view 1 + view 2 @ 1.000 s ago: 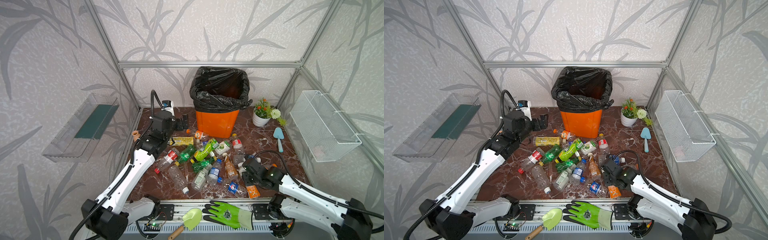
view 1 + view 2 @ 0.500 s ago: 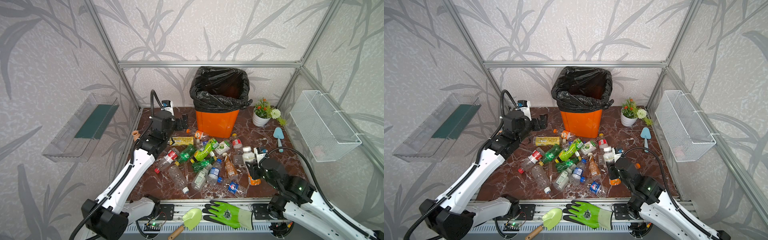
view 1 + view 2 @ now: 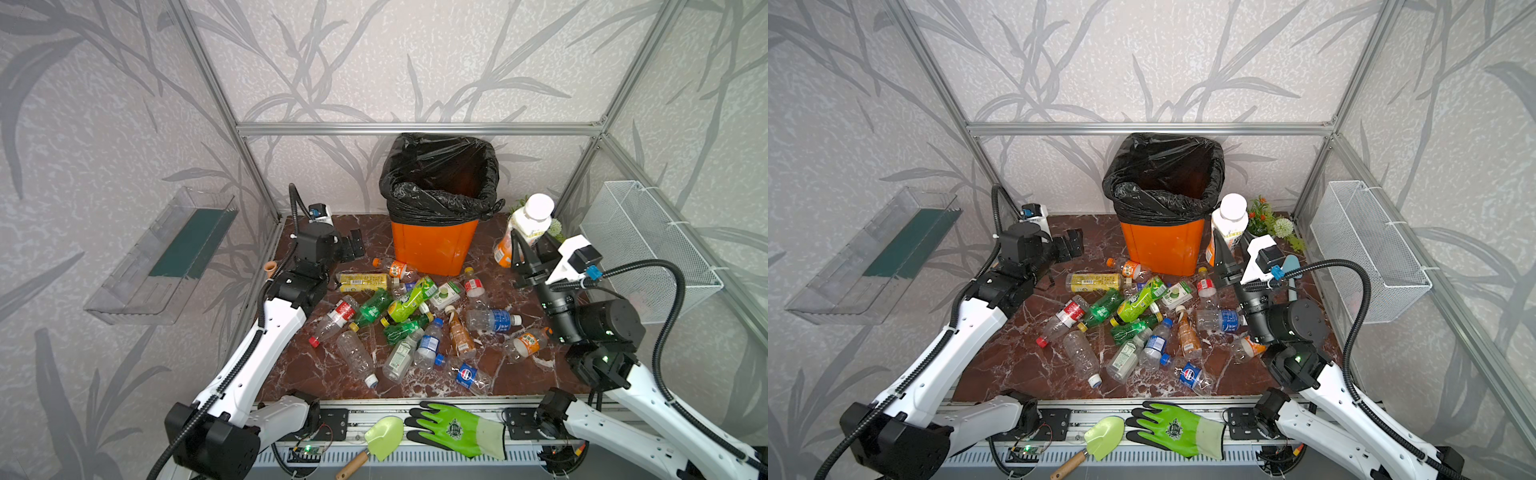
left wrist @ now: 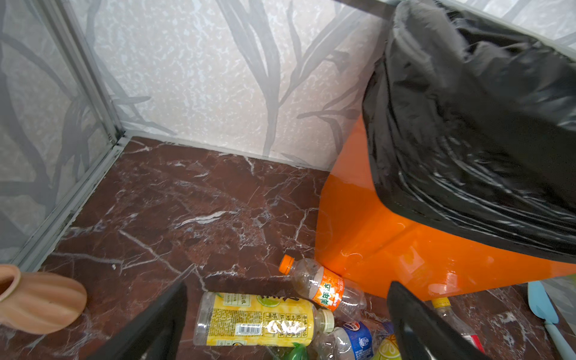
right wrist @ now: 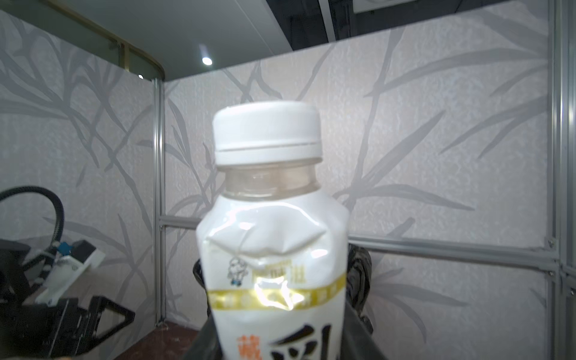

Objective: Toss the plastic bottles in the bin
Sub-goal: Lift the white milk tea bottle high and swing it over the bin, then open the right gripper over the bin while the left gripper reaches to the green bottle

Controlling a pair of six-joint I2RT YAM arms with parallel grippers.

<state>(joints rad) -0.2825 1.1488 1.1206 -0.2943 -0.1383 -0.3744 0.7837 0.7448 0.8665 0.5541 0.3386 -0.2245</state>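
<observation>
Right jaws [image 3: 530, 244] pinch a white-capped bottle [image 3: 528, 220] low on its body, one finger each side of the label. The cap is up, the btl is slightly tilted and it hangs clear of the bench [image 3: 320, 374]. Wrist view shows a creased white sleeve w/ a gold band [image 5: 274, 249].

Left jaws [image 3: 351, 248] are spread wide, gripping nothing, well above the bench. In its wrist view a yellow-label bottle [image 4: 255, 321] lies crosswise btwn the two fingers. Just past it is an orange-label bottle [image 4: 324, 288], just beside the foot of the bin [image 4: 389, 243]. A terracotta vase [image 4: 37, 299] lies outside one finger.

Vs half a sec. ago, the right jaws were down at pile level w/ the same btl. Now they are raised and further back, the btl's cap about level w/ the bag rim. The left arm has shifted slightly to the left.

Containers:
- The bin [image 3: 432, 245], lined w/ a black bag [image 3: 440, 183], stands just beside the right jaws on the left-arm side. Its inside is dark, so contents can't be told.
- A wire-mesh basket [image 3: 648, 249] hangs on the wall on the jaws' other side. Something pale is in it, too faint to identify.
- A clear wall tray [image 3: 166, 257], well outside the left jaws, holds a dark green panel.

The loose bottles [image 3: 407, 316] lie scattered on the bench btwn the two sets of jaws, below the right ones.
</observation>
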